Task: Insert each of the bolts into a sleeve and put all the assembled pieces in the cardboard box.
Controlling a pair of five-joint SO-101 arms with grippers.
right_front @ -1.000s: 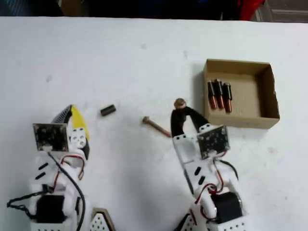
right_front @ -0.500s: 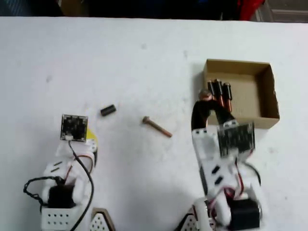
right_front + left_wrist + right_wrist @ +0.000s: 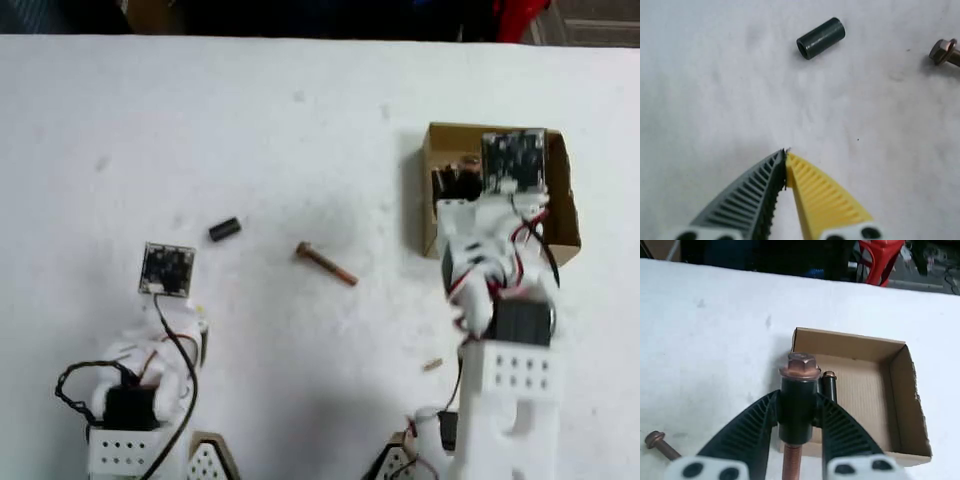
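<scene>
**Right arm swings a finished piece over the box**

My right arm (image 3: 490, 290) has gone from the middle of the table (image 3: 300, 120) out to the cardboard box (image 3: 568, 205) near the right edge, all inside a second. The right gripper (image 3: 797, 407) is clamped on a bolt-and-sleeve piece (image 3: 800, 382), copper head up and shank poking out below, hanging over the left side of the box. Other finished pieces (image 3: 447, 186) already lie inside against that left wall. This one looks ready to drop. I'd judge letting go comes next, and I want it well inside the rim so it can't tip back onto the table.

Meanwhile my left arm (image 3: 150, 345) has drawn back toward the near edge. The left gripper (image 3: 785, 154) is closed on nothing, tips together, pointing at the loose sleeve (image 3: 821, 38). The last bolt (image 3: 325, 263) lies near it toward the table's centre, not touching. One pair left to join, by my count.
</scene>
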